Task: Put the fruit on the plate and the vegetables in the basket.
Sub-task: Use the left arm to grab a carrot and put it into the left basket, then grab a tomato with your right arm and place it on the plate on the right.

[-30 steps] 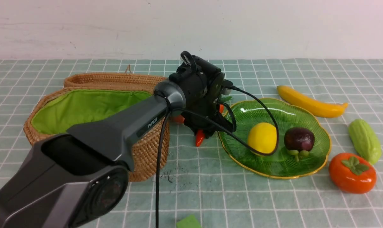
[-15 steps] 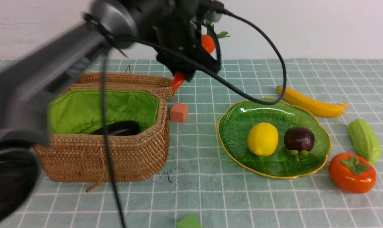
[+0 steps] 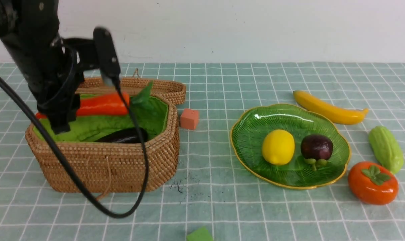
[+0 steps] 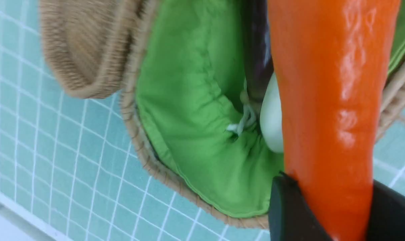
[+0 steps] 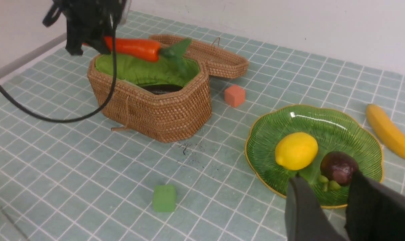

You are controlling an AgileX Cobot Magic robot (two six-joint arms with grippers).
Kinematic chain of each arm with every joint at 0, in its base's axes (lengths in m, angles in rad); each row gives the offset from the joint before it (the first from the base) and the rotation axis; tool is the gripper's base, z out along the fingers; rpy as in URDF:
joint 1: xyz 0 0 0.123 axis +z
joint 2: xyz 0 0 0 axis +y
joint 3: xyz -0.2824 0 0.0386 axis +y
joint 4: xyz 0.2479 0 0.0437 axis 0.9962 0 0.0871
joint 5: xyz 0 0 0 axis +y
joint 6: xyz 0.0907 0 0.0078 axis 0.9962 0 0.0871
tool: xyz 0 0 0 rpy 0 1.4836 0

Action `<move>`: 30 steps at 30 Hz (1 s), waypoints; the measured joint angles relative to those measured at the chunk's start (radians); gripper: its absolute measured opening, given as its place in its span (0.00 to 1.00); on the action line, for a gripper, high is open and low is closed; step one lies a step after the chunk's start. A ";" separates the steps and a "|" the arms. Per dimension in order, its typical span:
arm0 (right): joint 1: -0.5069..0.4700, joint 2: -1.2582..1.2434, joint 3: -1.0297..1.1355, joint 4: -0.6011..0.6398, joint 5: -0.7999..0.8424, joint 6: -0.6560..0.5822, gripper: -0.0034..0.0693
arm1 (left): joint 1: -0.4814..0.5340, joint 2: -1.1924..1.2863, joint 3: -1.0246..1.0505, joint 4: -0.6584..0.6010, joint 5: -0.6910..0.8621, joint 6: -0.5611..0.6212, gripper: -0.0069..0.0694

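Note:
My left gripper [image 3: 60,112] is shut on the thin end of the orange carrot [image 3: 102,104], which lies level over the open basket [image 3: 105,160]. In the left wrist view the black jaws [image 4: 334,207] pinch the carrot [image 4: 326,100] above the lime lining; a white radish [image 4: 272,127] and the dark eggplant [image 3: 123,135] lie inside. The green plate [image 3: 272,117] holds the lemon [image 3: 278,147] and the mangosteen [image 3: 316,146]. Banana [image 3: 328,107], gourd [image 3: 386,148] and persimmon [image 3: 372,182] lie on the cloth around it. My right gripper [image 5: 326,177] hangs part open and empty, high up and well short of the plate.
The basket's lid [image 3: 155,87] leans behind the basket. A salmon-pink cube [image 3: 189,118] sits between basket and plate, and a green cube [image 3: 199,235] lies at the near edge. My left arm's black cable loops down in front of the basket.
My left arm has lifted the carrot from beside the plate, swung it up and to the left, and now holds it over the basket. The fruit and the plate have not moved.

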 joint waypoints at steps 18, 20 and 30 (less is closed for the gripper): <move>0.000 0.011 0.000 0.017 -0.031 0.006 0.35 | 0.008 0.016 0.016 0.000 -0.054 -0.354 0.95; 0.000 0.033 0.000 0.021 -0.018 0.018 0.35 | 0.003 -0.014 0.016 -0.074 -0.047 -0.512 0.91; 0.000 0.232 0.000 0.025 0.092 0.034 0.36 | -0.267 -0.287 0.018 -0.184 -0.061 -0.910 0.08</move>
